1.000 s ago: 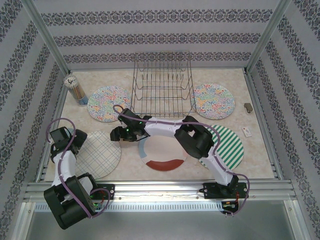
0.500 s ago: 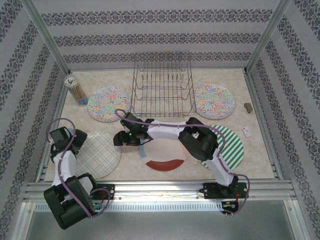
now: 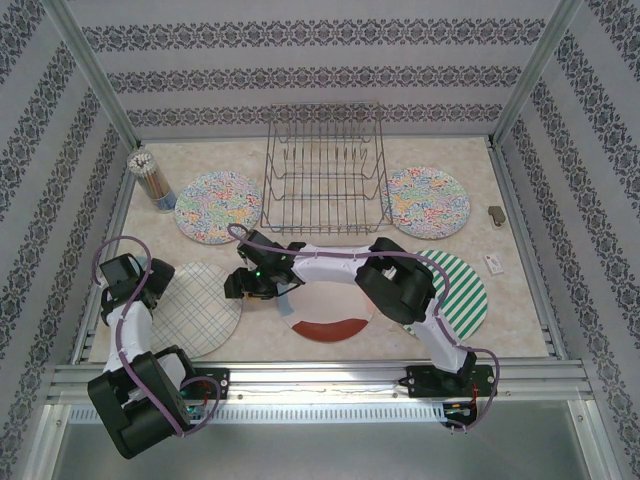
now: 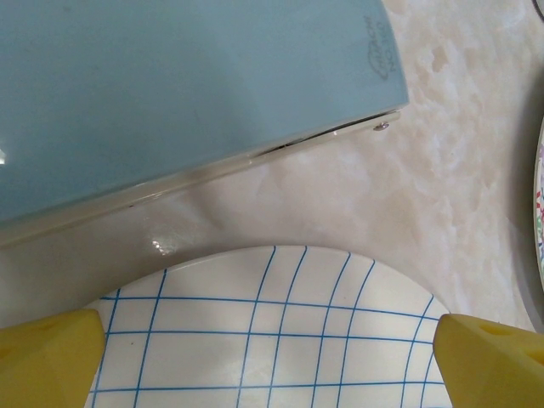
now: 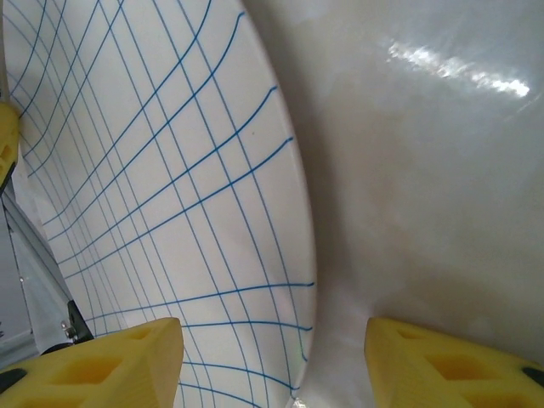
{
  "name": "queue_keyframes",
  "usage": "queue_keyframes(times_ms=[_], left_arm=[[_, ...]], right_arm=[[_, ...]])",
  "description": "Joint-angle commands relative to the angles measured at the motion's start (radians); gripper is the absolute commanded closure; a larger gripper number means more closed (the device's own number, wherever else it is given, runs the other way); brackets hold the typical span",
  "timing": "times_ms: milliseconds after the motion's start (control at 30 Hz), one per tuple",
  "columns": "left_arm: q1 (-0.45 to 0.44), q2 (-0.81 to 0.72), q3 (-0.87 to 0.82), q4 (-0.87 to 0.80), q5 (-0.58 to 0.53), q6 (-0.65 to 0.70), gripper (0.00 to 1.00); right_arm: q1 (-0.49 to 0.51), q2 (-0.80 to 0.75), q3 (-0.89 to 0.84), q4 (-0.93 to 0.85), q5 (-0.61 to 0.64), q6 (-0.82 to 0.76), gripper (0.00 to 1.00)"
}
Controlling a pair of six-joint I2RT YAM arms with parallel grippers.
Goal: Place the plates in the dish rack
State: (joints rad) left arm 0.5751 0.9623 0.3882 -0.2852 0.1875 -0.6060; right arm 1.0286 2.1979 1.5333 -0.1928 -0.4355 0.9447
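Observation:
The dish rack (image 3: 325, 170) stands at the back middle, holding nothing. Floral plates lie left (image 3: 218, 206) and right (image 3: 426, 201) of it. The striped plate (image 3: 462, 292) and the cream plate (image 3: 325, 308) lie flat nearer me. My right gripper (image 3: 234, 285) reaches left across the cream plate to the checked plate (image 3: 198, 308). In the right wrist view the open gripper (image 5: 280, 365) straddles the checked plate's rim (image 5: 302, 255). My left gripper (image 3: 152, 285) hangs open over that plate's left edge, and in the left wrist view (image 4: 272, 361) the checked plate (image 4: 255, 323) lies below it.
A cup of pencils (image 3: 152, 180) stands at the back left. Two small items (image 3: 495, 213) (image 3: 493, 263) lie by the right wall. A light-blue object is close behind the checked plate. A floral plate's edge (image 4: 540, 238) shows at the right.
My right gripper has slid toward the table's near edge, onto the checked plate's right rim, and its jaws have narrowed slightly. The left arm has not moved.

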Motion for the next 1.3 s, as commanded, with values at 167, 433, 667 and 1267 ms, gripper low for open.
queue_keyframes(times_ms=[167, 433, 667, 1267], left_arm=[[-0.009, 0.000, -0.009, -0.028, 0.012, 0.014, 0.00], [-0.009, 0.006, -0.011, -0.025, 0.021, 0.011, 0.00], [-0.009, 0.001, -0.012, -0.026, 0.024, 0.011, 0.00], [-0.009, 0.025, -0.009, -0.040, 0.016, 0.003, 0.00]], right_arm=[[0.009, -0.017, 0.011, 0.027, -0.048, 0.049, 0.41], [0.012, 0.006, 0.040, 0.040, -0.065, 0.076, 0.41], [0.014, 0.024, 0.050, 0.029, -0.057, 0.081, 0.41], [0.008, -0.034, 0.020, -0.001, 0.025, 0.020, 0.31]])
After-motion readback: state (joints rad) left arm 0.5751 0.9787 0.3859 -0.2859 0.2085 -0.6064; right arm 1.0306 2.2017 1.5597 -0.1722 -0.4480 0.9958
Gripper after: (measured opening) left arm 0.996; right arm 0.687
